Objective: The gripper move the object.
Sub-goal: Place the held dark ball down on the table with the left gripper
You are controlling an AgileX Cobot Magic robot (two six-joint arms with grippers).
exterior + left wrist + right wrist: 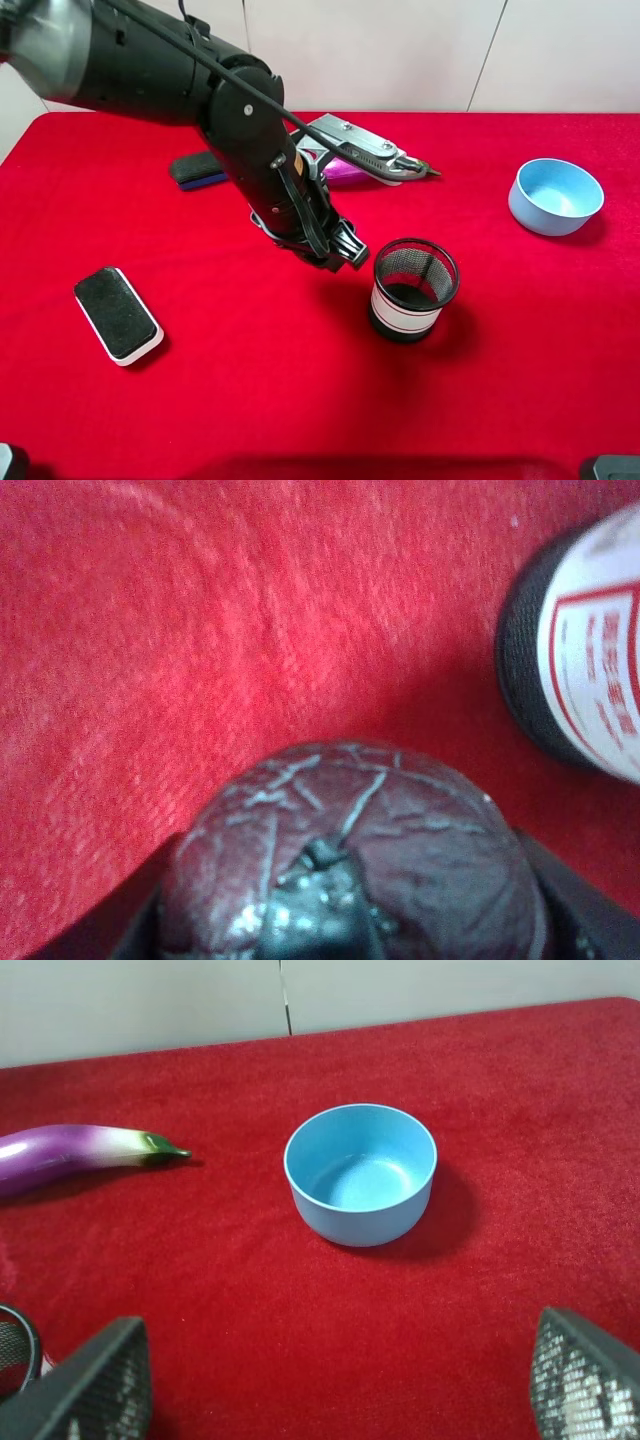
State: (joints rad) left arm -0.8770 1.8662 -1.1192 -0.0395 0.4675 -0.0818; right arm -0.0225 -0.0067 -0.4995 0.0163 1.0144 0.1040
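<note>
Nearest, at the left, an eraser (118, 313) lies flat on the red desk (250, 400). Next comes the left gripper (345, 252), clamped on the object (350, 860) (dark, wrinkled, filling the jaws), which hangs just left of the mesh cup (413, 290). Farther right stands a blue bowl (555, 195). Facing that bowl, the right gripper (340, 1390) has its fingers spread wide.
</note>
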